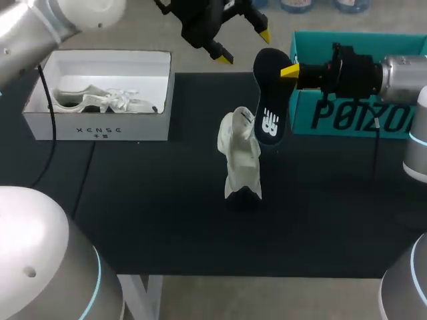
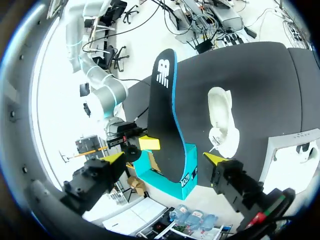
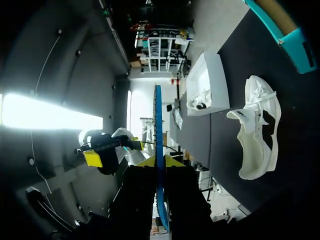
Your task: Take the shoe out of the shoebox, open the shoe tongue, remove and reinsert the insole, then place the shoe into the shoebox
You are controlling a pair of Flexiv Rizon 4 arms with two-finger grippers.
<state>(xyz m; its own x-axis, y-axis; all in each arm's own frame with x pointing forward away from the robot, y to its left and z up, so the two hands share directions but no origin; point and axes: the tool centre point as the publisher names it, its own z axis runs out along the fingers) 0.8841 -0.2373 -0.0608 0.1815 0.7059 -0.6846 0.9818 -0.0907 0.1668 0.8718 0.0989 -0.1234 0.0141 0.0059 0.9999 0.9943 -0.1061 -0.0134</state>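
You have a black insole (image 1: 272, 100) with a white logo and a bright blue edge, and an off-white shoe (image 1: 241, 160) on your black bench (image 1: 167, 220). The white shoebox (image 1: 100, 127) and the teal shoebox (image 1: 353, 117) both carry dark lettering. Your left gripper (image 1: 245, 45) and right gripper (image 1: 291, 71) are black with yellow tips.

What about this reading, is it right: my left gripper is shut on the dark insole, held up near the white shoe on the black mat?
Not quite: the right gripper, not the left, is shut on the dark insole. The head view shows its arm entering from the right, while the left gripper stands open nearby. The white shoe does lie on the black mat.
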